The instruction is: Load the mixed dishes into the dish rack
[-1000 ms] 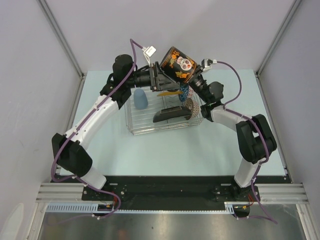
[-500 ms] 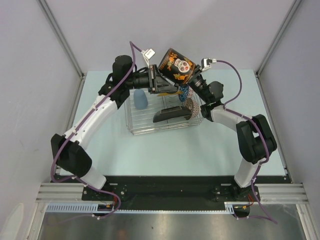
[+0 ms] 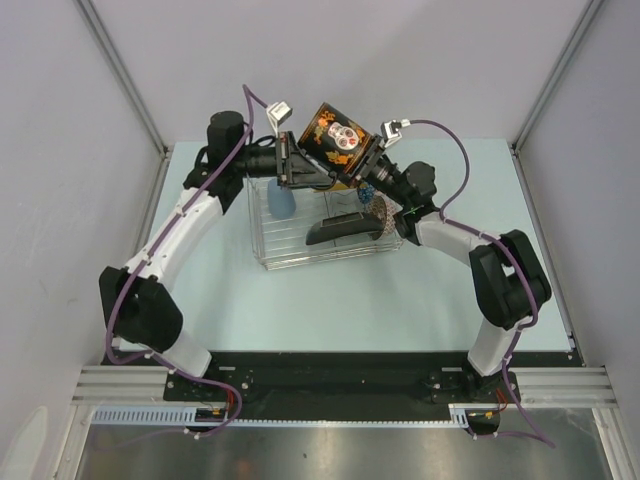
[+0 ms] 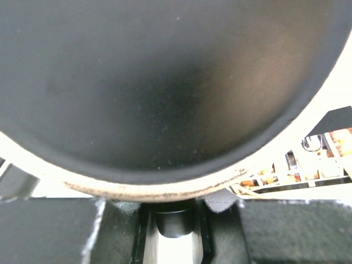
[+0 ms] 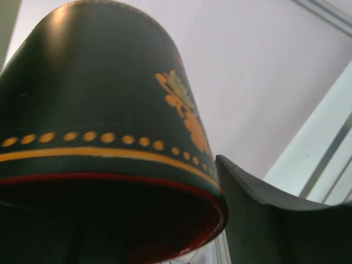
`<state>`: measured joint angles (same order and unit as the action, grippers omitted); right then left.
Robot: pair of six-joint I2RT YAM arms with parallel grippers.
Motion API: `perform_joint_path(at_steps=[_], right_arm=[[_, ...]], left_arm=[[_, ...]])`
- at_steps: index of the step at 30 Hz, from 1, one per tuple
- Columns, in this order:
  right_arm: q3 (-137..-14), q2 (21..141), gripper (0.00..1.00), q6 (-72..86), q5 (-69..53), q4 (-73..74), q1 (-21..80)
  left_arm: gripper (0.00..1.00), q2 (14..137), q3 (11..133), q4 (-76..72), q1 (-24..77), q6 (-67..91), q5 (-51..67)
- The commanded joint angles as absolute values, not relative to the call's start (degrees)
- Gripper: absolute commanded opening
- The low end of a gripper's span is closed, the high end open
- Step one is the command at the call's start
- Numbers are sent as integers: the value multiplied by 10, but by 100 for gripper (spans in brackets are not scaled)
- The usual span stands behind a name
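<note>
Table: pale blue, bearing silver wire dish rack.
Left gripper: clenched on dark red-rimmed mug, aloft.
Right gripper: grip unclear.

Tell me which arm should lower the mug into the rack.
Left, most likely. The left gripper is closed on the mug, whose base fills its wrist view, above the rack. The right gripper sits at the rim, but its grip cannot be told.
</note>
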<state>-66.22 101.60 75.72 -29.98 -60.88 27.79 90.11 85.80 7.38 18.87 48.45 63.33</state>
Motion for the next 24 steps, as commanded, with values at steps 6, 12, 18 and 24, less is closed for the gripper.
perform_joint_path(at_steps=[6,12,18,24], right_arm=[[-679,962,99,703,-403,-579,290],[-665,935,100,661,-422,-511,264],[-623,881,100,654,-456,-484,211],[-606,774,100,608,-466,-397,140]], left_arm=[[0,859,839,-58,110,454,608],[0,846,825,-88,67,475,614],[0,833,817,-18,45,411,618],[0,837,863,269,44,136,578]])
